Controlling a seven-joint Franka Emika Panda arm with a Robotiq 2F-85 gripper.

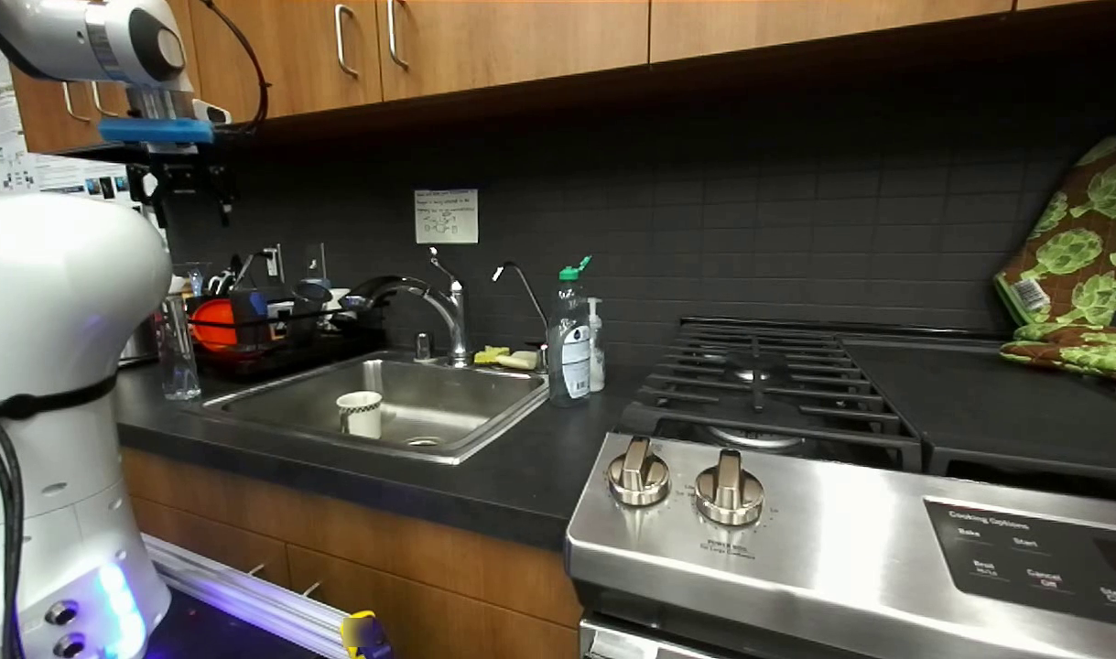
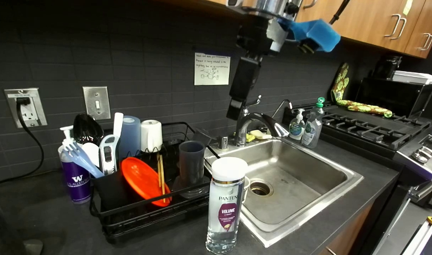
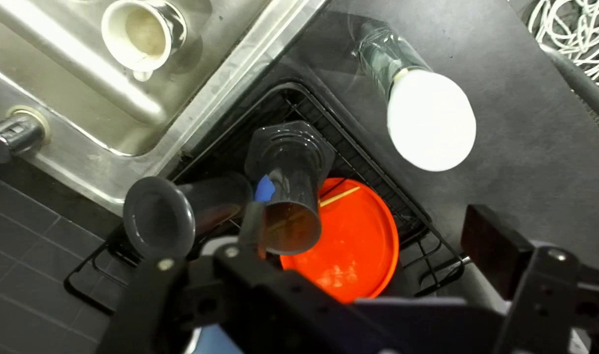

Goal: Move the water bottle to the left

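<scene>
The water bottle (image 2: 223,212) is clear with a white cap and a purple Pantene label. It stands upright on the dark counter between the dish rack and the sink's corner. It also shows beside the robot's white arm in an exterior view (image 1: 178,352), its upper part partly covered. In the wrist view its white cap (image 3: 431,120) is at the upper right, outside the jaws. My gripper (image 3: 375,238) is open and empty, with its fingers wide apart. It hangs high above the counter and rack in both exterior views (image 1: 192,216) (image 2: 235,109), apart from the bottle.
The black dish rack (image 2: 145,216) holds an orange plate (image 2: 145,180), grey cups and utensils. The steel sink (image 2: 308,202) has a white mug (image 1: 360,414) in it and a faucet (image 2: 262,124) behind. Soap bottles (image 2: 312,127) stand by the stove (image 1: 759,394). Cabinets (image 1: 521,46) hang overhead.
</scene>
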